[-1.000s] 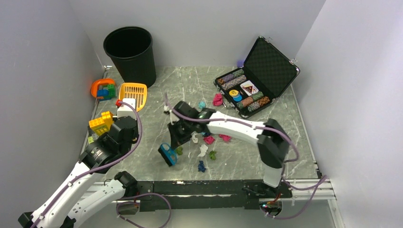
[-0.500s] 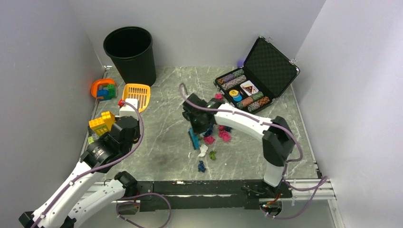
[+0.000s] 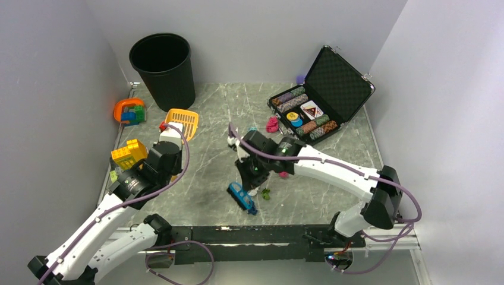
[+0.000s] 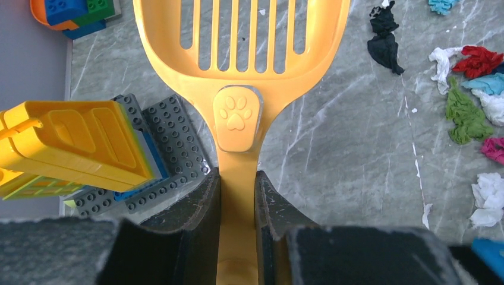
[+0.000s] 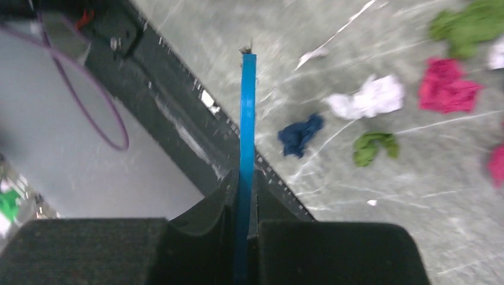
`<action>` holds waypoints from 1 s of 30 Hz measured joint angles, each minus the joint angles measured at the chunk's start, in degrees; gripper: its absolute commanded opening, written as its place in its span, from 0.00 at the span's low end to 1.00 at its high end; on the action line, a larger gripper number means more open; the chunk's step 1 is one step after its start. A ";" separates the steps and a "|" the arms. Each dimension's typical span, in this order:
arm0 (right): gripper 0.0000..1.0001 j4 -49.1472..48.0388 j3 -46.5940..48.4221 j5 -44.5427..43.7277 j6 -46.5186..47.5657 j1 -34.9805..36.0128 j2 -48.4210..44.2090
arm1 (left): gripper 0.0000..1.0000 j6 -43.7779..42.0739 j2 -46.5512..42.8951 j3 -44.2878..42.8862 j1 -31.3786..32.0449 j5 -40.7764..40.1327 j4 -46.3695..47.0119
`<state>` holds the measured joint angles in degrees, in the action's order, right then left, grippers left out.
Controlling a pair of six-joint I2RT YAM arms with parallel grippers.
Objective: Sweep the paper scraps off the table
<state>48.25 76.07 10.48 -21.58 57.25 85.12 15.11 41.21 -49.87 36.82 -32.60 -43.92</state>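
Paper scraps lie in a loose cluster mid-table (image 3: 202, 172): a pink one (image 3: 272, 124), a green one (image 3: 265, 193), a dark blue one (image 3: 253, 208). My right gripper (image 3: 249, 173) is shut on a blue brush (image 3: 240, 195), held edge-on (image 5: 246, 119) just left of the dark blue (image 5: 300, 133), white (image 5: 371, 98) and green (image 5: 371, 147) scraps. My left gripper (image 3: 170, 141) is shut on the handle of an orange slotted scoop (image 3: 183, 120), its paw-marked handle between my fingers (image 4: 238, 184). Red (image 4: 478, 59), green (image 4: 466, 113) and white (image 4: 487, 199) scraps lie to its right.
A black bin (image 3: 163, 68) stands at the back left. An open case of poker chips (image 3: 321, 95) sits at the back right. Yellow toy bricks (image 3: 126, 154) on a grey baseplate (image 4: 169, 148) and an orange holder (image 3: 128, 111) line the left edge. A metal rail (image 3: 255, 228) edges the front.
My right arm swung the blue brush right into the scraps, then back toward the front edge; the scraps sit closer together. My left arm carried the scoop slightly right.
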 measured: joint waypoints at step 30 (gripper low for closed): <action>0.00 16.96 9.55 -45.70 -5.38 3.15 9.03 | 0.00 0.33 2.67 0.00 -1.22 4.98 0.76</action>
<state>65.21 85.62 -35.22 -26.96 60.40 94.15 15.44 43.88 -49.87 35.59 -27.62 -43.16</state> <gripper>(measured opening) 0.097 0.258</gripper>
